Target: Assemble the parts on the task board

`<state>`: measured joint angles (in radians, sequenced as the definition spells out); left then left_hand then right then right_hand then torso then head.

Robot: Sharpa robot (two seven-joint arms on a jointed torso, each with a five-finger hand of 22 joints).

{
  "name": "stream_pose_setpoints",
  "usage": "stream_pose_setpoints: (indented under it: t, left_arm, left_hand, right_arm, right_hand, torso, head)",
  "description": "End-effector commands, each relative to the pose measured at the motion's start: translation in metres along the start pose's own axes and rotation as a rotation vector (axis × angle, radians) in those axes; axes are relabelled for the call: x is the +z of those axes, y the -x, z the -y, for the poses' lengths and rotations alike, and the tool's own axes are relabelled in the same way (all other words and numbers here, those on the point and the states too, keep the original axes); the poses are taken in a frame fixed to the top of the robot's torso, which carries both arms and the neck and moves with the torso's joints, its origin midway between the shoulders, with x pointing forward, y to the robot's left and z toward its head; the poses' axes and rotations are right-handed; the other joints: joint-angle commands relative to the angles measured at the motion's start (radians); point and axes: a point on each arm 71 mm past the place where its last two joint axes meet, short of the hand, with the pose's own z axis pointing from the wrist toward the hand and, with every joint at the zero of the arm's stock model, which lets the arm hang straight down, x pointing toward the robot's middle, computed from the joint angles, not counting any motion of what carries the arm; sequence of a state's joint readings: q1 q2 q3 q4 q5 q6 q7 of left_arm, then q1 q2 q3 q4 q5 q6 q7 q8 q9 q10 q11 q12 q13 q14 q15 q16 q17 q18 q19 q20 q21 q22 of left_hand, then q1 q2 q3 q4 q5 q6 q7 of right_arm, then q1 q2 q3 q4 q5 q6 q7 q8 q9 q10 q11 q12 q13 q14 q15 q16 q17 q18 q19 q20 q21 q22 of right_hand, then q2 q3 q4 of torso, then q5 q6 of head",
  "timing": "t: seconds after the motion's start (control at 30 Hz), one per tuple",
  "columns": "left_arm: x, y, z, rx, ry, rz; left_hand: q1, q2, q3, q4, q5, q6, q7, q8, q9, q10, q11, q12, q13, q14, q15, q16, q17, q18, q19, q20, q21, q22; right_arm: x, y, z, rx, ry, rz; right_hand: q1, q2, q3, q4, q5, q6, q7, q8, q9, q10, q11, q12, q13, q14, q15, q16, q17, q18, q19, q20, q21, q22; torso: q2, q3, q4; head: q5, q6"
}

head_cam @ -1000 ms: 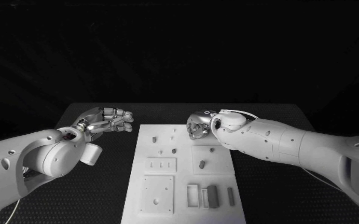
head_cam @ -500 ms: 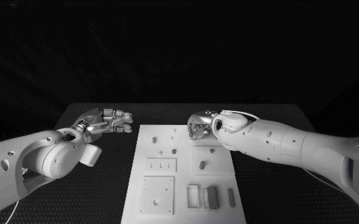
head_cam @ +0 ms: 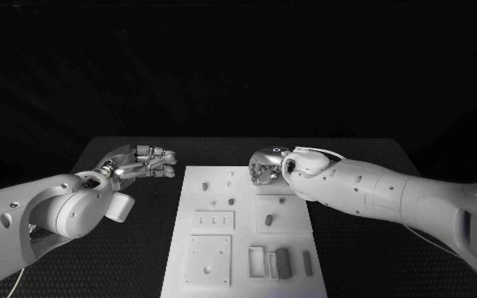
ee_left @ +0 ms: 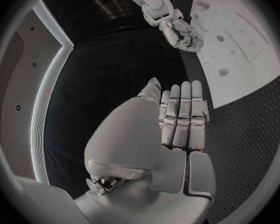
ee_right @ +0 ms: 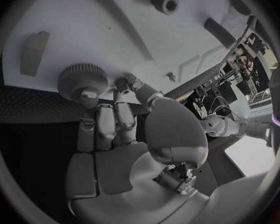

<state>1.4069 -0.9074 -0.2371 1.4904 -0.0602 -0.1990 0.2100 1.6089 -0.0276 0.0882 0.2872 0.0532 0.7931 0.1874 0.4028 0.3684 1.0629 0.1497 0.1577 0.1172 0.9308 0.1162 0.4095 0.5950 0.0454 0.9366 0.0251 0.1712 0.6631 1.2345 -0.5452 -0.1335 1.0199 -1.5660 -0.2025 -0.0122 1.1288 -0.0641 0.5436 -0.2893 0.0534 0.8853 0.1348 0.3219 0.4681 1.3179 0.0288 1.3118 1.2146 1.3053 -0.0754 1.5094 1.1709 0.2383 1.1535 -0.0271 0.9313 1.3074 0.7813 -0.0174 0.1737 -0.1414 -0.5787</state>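
- Task board — white plate, lower centre of the head frame, on the black table.
- Left hand hangs over the table just off the board's upper-left corner, middle left of frame. Left wrist view: fingers straight and side by side, nothing in them — reads as relaxed, holding nothing.
- Right hand sits over the board's upper edge, centre of frame, curled down toward the plate.
- Right wrist view: fingertips touch a round ribbed part at the board's edge, upper left of that circle. Thumb comes in beside it — can't tell if it's actually pinched or just touched.
- More parts on the board: a small wedge-like piece near the knob, a hex-socket piece at the top of the wrist circle.
- Head frame, bottom of the board: a dark upright block in a slot, a thin bar just to its right, pale rectangular recess to its left.
- Mid-board: small dark peg, another near the upper left.
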Motion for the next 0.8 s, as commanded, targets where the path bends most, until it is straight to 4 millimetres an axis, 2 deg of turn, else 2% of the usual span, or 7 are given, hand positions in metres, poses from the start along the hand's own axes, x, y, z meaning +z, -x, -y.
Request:
stream_pose_setpoints:
  t: [0.03, 0.4, 0.8]
  left_arm:
    - [0.0, -0.001, 0.001, -0.001, -0.007, -0.014]
    - [0.0, 0.0, 0.001, -0.001, -0.007, -0.013]
    - [0.0, 0.0, 0.001, -0.001, -0.007, -0.01]
  left_hand:
    - [-0.006, -0.005, -0.006, 0.001, -0.001, 0.0, 0.005, -0.006, -0.001, -0.003, 0.006, -0.005, -0.001, 0.003, 0.002, -0.007, 0.001, 0.009, 0.0, -0.005, -0.005, -0.001]
    - [-0.006, -0.004, -0.006, 0.001, -0.001, 0.0, 0.005, -0.006, -0.001, -0.003, 0.006, -0.006, -0.001, 0.004, 0.002, -0.008, 0.002, 0.009, 0.001, -0.005, -0.005, -0.001]
    - [-0.005, -0.004, -0.006, 0.001, -0.001, 0.0, 0.004, -0.006, 0.0, -0.002, 0.006, -0.006, -0.001, 0.004, 0.002, -0.008, 0.003, 0.009, 0.001, -0.005, -0.006, -0.001]
  right_arm:
    - [-0.005, -0.022, 0.008, -0.039, -0.046, -0.104]
    - [-0.006, -0.021, 0.007, -0.056, -0.038, -0.089]
    - [-0.007, -0.01, -0.006, -0.113, -0.014, 0.058]
  right_hand:
    - [-0.001, 0.015, 0.023, 0.001, -0.004, 0.019, -0.005, 0.011, 0.007, -0.002, -0.011, -0.007, 0.002, 0.0, -0.011, 0.006, -0.002, 0.024, -0.006, -0.009, 0.005, 0.02]
    - [-0.007, 0.034, 0.053, -0.002, -0.004, 0.048, -0.015, 0.022, 0.02, 0.003, -0.021, -0.008, 0.009, -0.001, -0.02, 0.008, -0.005, 0.024, -0.009, -0.008, 0.01, 0.021]
    - [-0.017, 0.026, 0.058, -0.002, -0.004, 0.065, -0.022, 0.028, 0.029, 0.005, -0.027, -0.011, 0.01, 0.003, -0.026, 0.01, -0.004, 0.024, -0.008, -0.009, 0.016, 0.021]
  torso:
    - [0.001, -0.0004, 0.0003]
    - [0.003, -0.0004, 0.0001]
    - [0.004, -0.001, 0.0002]
  head:
    - [0.0, 0.0]
    - [0.0, 0.002]
    - [0.001, 0.009]
